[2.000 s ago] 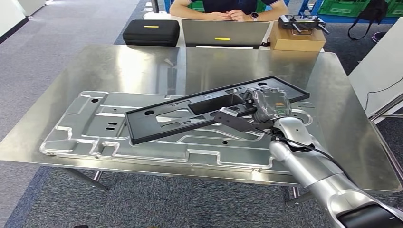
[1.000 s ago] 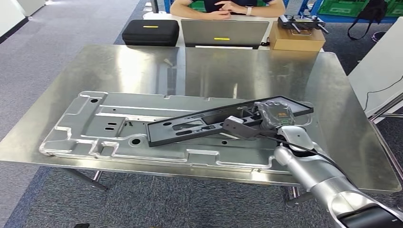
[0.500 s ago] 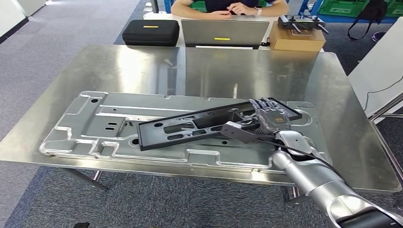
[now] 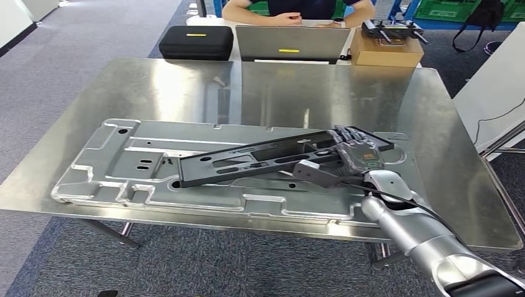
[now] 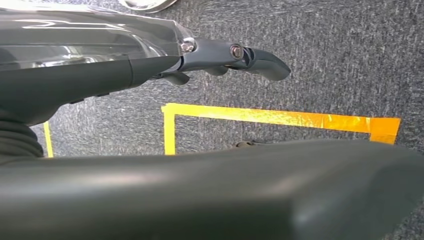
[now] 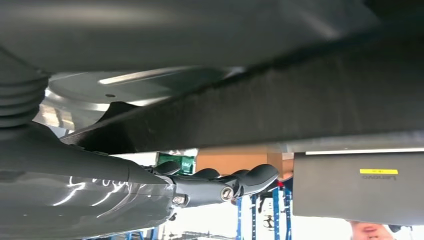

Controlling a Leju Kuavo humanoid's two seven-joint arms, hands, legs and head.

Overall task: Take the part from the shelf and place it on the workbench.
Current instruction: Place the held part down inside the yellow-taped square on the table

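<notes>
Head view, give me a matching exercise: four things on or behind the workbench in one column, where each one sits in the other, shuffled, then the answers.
Things:
1. black frame part
2. black zip case
3. cardboard box
4. laptop

Places:
A. behind the workbench, in the middle, in front of the seated person
B. behind the workbench, far left
C. lying across the stamped metal panel, held at one end by the right hand
D. behind the workbench, far right

Pairs: 1-C, 2-B, 3-D, 4-A
</notes>
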